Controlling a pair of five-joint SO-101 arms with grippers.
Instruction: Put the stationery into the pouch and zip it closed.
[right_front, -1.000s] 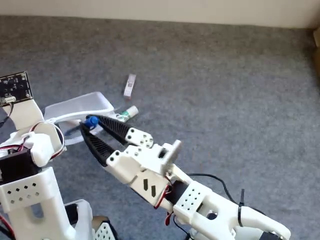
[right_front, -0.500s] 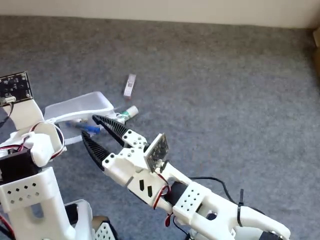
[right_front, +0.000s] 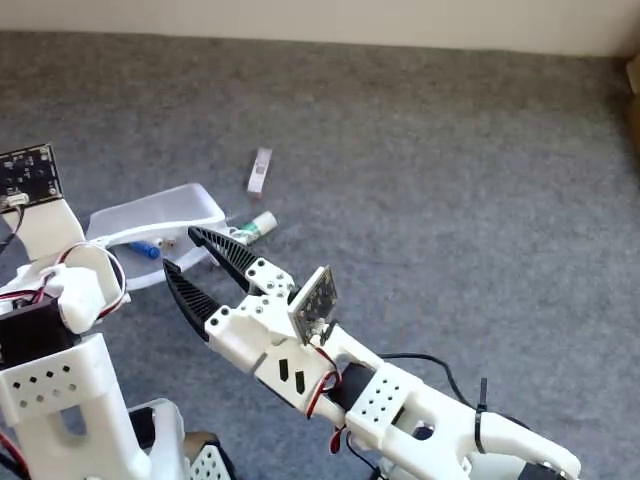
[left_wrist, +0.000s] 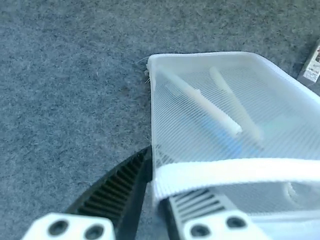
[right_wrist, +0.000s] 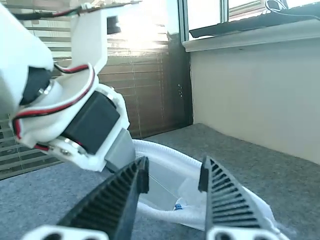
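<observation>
The white mesh pouch (right_front: 160, 208) lies open on the grey carpet at the left. My left gripper (left_wrist: 157, 175) is shut on the pouch's white rim band (left_wrist: 235, 172). Inside the pouch (left_wrist: 260, 90) lie white pens (left_wrist: 200, 102) and a blue item (right_front: 145, 248). My right gripper (right_front: 180, 250) hovers open just in front of the pouch mouth, holding nothing. In the right wrist view the gripper (right_wrist: 173, 167) frames the pouch (right_wrist: 165, 160), with the blue item (right_wrist: 176, 206) inside it. A green-and-white tube (right_front: 255, 225) lies beside the pouch, and a small pale stick (right_front: 260, 170) farther back.
The left arm's white body (right_front: 60, 300) stands close to the pouch, and its motor (right_wrist: 75, 115) sits right beside the right gripper. Open grey carpet (right_front: 450, 180) stretches to the right. A wall (right_front: 320, 20) runs along the far edge.
The right gripper let go of the blue item, which now lies inside the pouch. The gripper drew back slightly and its wrist turned. The left arm kept its hold.
</observation>
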